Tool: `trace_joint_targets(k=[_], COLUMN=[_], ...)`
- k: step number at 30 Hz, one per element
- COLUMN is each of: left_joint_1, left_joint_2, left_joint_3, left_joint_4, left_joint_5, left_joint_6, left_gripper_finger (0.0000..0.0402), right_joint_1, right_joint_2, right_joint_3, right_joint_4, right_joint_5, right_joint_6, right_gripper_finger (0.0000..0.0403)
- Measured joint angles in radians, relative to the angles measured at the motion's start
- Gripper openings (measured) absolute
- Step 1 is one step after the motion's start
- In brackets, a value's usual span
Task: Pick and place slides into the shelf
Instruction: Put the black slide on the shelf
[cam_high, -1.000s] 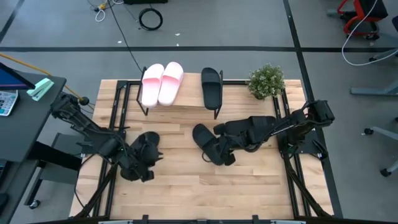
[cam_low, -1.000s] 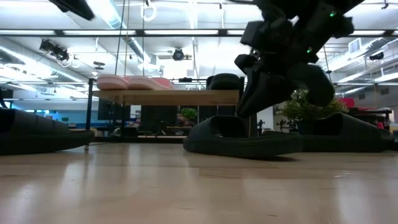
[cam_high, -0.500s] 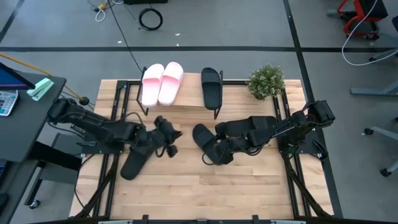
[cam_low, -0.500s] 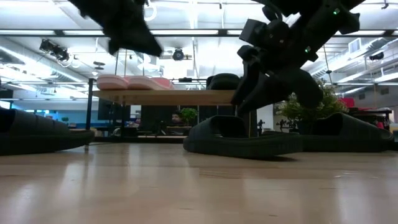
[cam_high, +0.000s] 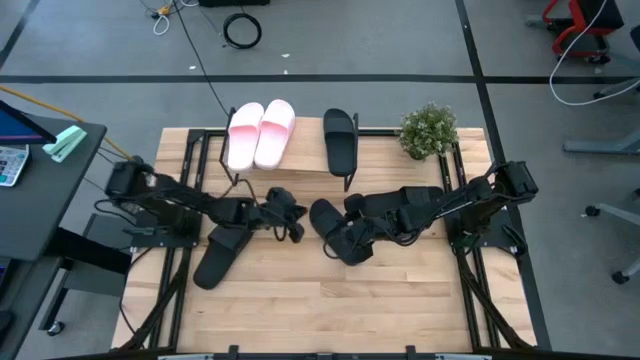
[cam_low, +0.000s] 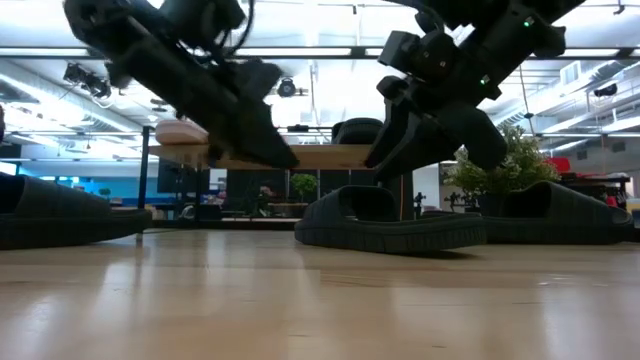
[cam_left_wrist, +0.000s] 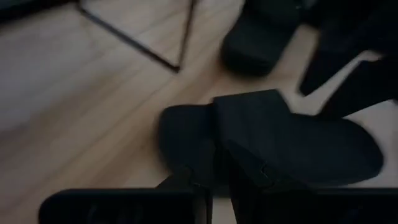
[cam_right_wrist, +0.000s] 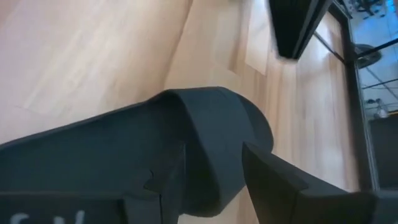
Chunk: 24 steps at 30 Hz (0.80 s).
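A black slide (cam_high: 333, 232) lies flat on the tabletop at the centre. My right gripper (cam_right_wrist: 211, 162) stands open over it, one finger on each side of its strap (cam_right_wrist: 211, 124). My left gripper (cam_high: 292, 215) hangs just left of that slide, above the table, its fingers almost together and holding nothing. A second black slide (cam_high: 218, 258) lies on its sole at the left. A third (cam_low: 560, 215) lies under my right arm. The shelf (cam_high: 300, 155) at the far edge carries two pink slides (cam_high: 260, 132) and one black slide (cam_high: 341, 142) on its top board. My right gripper has its fingers (cam_right_wrist: 273, 180) on either side of the central slide's strap, slanting down from the table's right. I cannot tell whether they touch it. The slide rests flat on the table.
A small potted plant (cam_high: 428, 130) stands at the far right corner beside the shelf. Black frame rails run along the table's left and right edges. Bare wood lies along the near edge (cam_high: 320, 310).
My left gripper has swung from over the left slide toward the table's centre and come down beside the central slide. The left slide stays on the table. My right gripper has opened off the central slide's strap, and that slide has stayed where it was.
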Motion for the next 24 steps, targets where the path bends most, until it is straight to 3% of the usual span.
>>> trace_joint_targets(k=[9, 19, 24], left_joint_1=[0.046, 0.081, 0.080], left_joint_2=[0.153, 0.272, 0.298], left_joint_3=[0.069, 0.174, 0.206], left_joint_4=[0.036, 0.016, -0.009], left_joint_5=[0.027, 0.096, 0.113], left_joint_6=[-0.020, -0.051, -0.050], left_gripper_finger=[0.0005, 0.0007, 0.0010], right_joint_1=[0.003, -0.015, -0.018], right_joint_2=[0.000, 0.005, 0.073], right_joint_3=[0.000, 0.000, 0.000], right_joint_4=[0.020, 0.026, 0.030], right_joint_5=[-0.052, -0.064, -0.084], right_joint_6=[-0.006, -0.014, -0.073], right_gripper_finger=[0.0164, 0.0164, 0.0164])
